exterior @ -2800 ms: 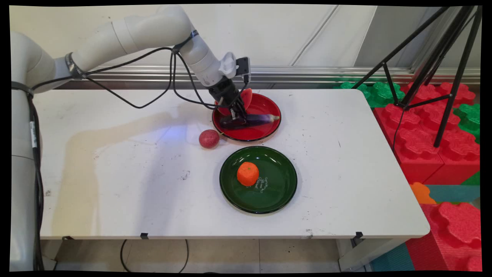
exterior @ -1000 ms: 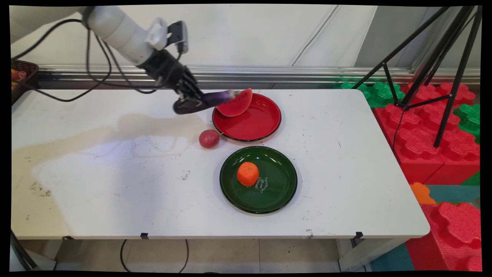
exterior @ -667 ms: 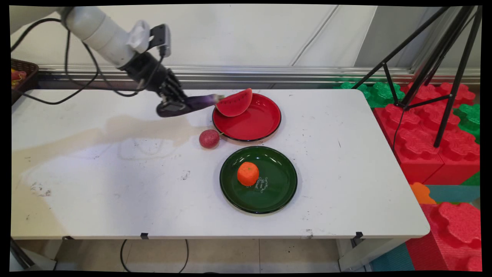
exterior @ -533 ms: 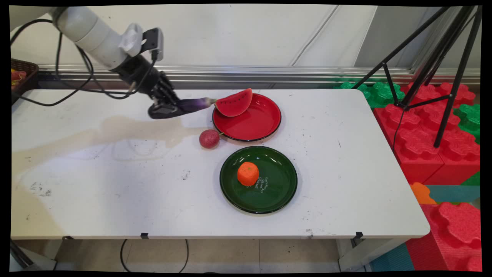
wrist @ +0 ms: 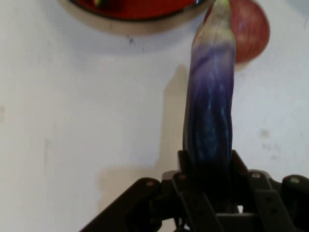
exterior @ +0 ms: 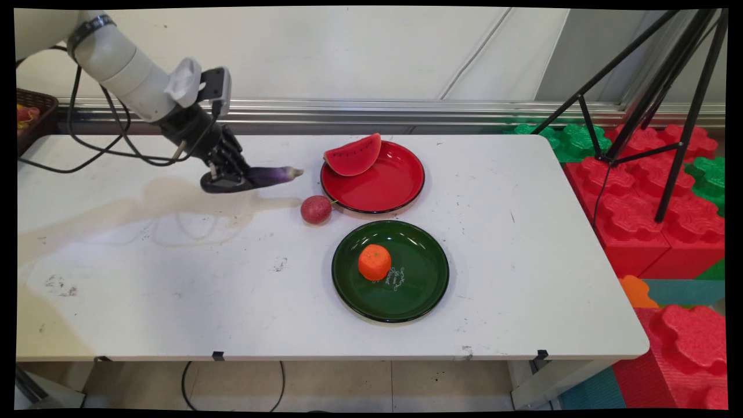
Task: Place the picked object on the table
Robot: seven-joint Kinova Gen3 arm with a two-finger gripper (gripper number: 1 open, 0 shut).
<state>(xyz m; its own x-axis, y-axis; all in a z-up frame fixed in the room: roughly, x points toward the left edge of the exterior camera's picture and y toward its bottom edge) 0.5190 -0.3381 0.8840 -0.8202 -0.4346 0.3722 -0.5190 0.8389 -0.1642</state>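
Observation:
My gripper (exterior: 227, 174) is shut on a purple eggplant (exterior: 268, 174), holding it by its thick end well above the table, left of the red plate (exterior: 383, 188). In the hand view the eggplant (wrist: 210, 111) sticks out from between the fingers towards the red plate (wrist: 140, 8) and a reddish round fruit (wrist: 251, 26). That round fruit (exterior: 316, 209) lies on the table by the plate's left rim. A watermelon slice (exterior: 353, 157) leans on the red plate's back left edge.
A green plate (exterior: 406, 290) with an orange fruit (exterior: 374, 262) on it sits nearer the front. A dark basket (exterior: 29, 113) stands at the far left edge. Red and green foam blocks (exterior: 656, 191) and a tripod (exterior: 667, 87) stand right of the table.
The gripper lifted the eggplant off the red plate and has carried it left, away from the plate. The watermelon slice, round fruit and green plate stayed put.

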